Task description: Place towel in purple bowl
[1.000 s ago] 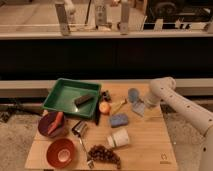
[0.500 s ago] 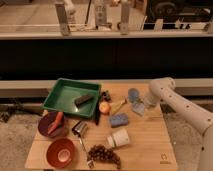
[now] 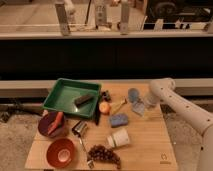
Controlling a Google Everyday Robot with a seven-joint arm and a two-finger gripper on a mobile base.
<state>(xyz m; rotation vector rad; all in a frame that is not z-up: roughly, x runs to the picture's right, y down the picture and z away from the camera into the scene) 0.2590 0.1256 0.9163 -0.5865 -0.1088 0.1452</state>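
Observation:
The purple bowl (image 3: 43,126) stands at the table's left edge with a red-orange carrot-like thing (image 3: 57,121) lying in it. A blue-grey crumpled piece that looks like the towel (image 3: 133,94) lies at the right rear of the table. My gripper (image 3: 140,107) hangs at the end of the white arm (image 3: 172,102), low over the table, right beside the towel and level with it. I cannot tell whether it touches the towel. The bowl is far to the left of the gripper.
A green tray (image 3: 62,95) with a dark block stands rear left. Between gripper and bowl lie a blue sponge (image 3: 119,120), an orange fruit (image 3: 104,107), a metal cup (image 3: 79,128), a tipped white cup (image 3: 119,138), grapes (image 3: 104,155) and a red bowl (image 3: 61,152).

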